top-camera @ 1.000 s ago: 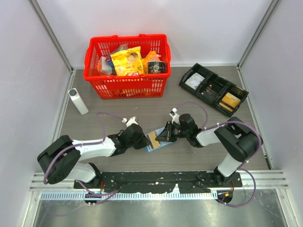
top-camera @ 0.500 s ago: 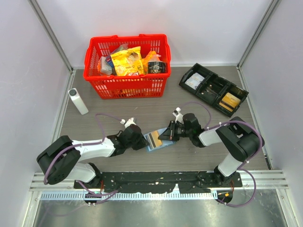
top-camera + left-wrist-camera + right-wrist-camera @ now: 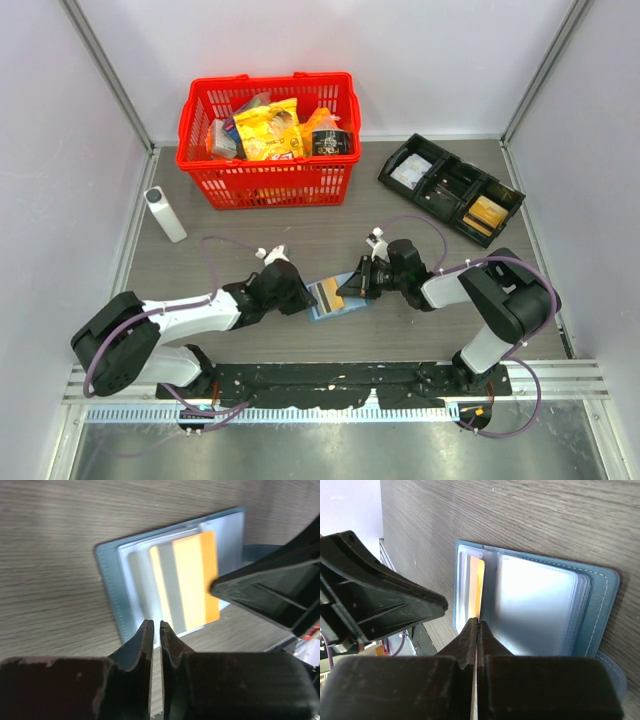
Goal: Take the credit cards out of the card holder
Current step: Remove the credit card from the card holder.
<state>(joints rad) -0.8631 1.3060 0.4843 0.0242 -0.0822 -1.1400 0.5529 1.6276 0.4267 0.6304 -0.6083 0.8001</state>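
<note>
Task barely begun: wallet (image 3: 335,298) lies open at table centre, 6 o'clock of basket (image 3: 268,140), card (image 3: 187,582) half-out w/ right gripper (image 3: 476,630) pinched shut on its edge, left gripper (image 3: 153,630) near-closed, holding nothing.

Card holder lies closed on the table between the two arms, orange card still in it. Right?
Not closed. The card holder lies open flat on the table between the two arms, its clear sleeves exposed, with the orange card still partly in a sleeve. The left wrist view shows it plainly.
</note>
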